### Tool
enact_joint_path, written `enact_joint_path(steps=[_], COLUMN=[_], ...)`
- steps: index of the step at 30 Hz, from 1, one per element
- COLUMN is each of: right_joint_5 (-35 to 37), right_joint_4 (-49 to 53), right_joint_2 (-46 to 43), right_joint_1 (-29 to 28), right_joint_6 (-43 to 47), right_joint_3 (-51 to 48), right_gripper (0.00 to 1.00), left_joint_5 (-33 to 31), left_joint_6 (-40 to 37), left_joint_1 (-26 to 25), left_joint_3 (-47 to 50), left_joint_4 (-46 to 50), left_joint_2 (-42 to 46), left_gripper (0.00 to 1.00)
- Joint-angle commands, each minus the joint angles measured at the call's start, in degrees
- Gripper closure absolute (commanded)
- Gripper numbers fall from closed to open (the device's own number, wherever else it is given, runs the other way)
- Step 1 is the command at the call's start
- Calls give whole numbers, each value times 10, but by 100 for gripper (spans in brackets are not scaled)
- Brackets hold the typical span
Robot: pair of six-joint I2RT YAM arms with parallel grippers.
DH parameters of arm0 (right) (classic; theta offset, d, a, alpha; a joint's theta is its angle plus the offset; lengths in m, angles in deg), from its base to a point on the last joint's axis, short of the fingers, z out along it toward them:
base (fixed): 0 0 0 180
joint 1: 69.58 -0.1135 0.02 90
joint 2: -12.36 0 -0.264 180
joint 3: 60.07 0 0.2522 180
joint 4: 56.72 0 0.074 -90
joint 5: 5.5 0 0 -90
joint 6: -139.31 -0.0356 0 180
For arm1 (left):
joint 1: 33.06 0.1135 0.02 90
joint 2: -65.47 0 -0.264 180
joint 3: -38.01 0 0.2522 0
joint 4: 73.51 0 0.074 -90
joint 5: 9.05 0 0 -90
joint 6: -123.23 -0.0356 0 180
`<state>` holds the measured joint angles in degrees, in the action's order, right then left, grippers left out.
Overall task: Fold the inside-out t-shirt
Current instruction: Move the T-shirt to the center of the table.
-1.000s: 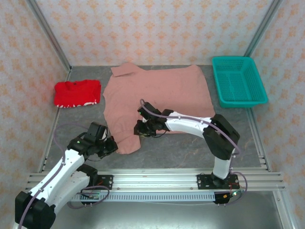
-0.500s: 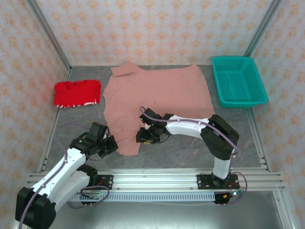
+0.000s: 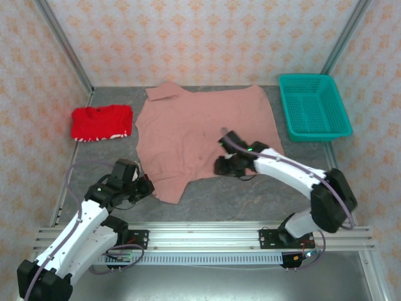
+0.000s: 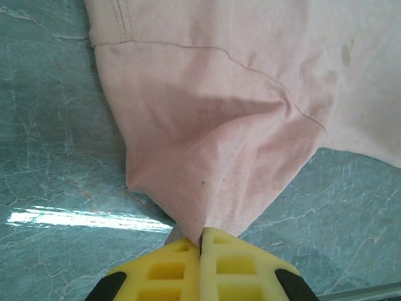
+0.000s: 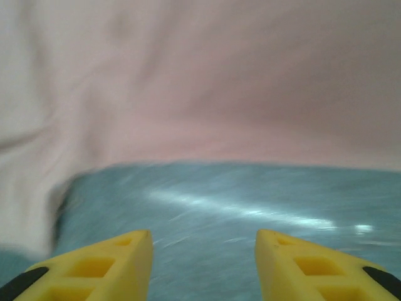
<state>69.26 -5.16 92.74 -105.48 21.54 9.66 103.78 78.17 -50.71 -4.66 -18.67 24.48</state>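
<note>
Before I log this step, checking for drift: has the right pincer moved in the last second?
Yes. The right pincer slid rightward along the t-shirt's near edge, toward the green basket.

Bright even light, blurred right-wrist view

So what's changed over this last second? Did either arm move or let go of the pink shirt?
The right gripper slid to the right along the near hem of the t-shirt and its jaws opened. It now holds nothing, with bare table below the open jaws. The left gripper stayed shut on the shirt's near-left corner. The red garment and the green basket did not move.
</note>
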Motion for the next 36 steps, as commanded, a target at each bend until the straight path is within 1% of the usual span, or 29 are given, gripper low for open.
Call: enact_joint_path(steps=[1, 3, 4, 5, 7, 9, 12, 15, 22, 28, 36], right_joint_5=[83, 88, 81, 71, 53, 44, 44, 36, 34, 32, 38], right_joint_4=[65, 53, 47, 39, 19, 7, 1, -14, -56, -86, -103], right_joint_2=[-84, -121, -123, -142, -138, -116, -75, -54, -11, 26, 40], right_joint_1=[141, 244, 285, 324, 379, 409, 431, 449, 450, 450, 450], right_joint_6=[12, 16, 19, 19, 22, 25, 31, 30, 18, 9, 3], right_joint_3=[-56, -91, -101, -109, -120, -119, -112, -118, -134, -132, -152], right_gripper=[52, 51, 51, 52, 53, 53, 54, 54, 55, 57, 62], left_joint_5=[-17, -20, -22, -22, -23, -23, -20, -20, -23, -23, -28], left_joint_6=[-10, -16, -18, -20, -25, -31, -38, -38, -38, -43, -46], left_joint_1=[-3, -3, -4, -4, -4, -4, -4, -3, -4, -4, -3], left_joint_3=[-12, -19, -21, -24, -29, -34, -39, -39, -38, -41, -44], left_joint_4=[13, 16, 17, 18, 20, 21, 21, 18, 13, 15, 21], left_joint_2=[-11, -15, -15, -17, -22, -29, -40, -43, -47, -51, -48], left_gripper=[100, 100, 100, 100, 100, 100, 100, 100, 100, 100, 100])
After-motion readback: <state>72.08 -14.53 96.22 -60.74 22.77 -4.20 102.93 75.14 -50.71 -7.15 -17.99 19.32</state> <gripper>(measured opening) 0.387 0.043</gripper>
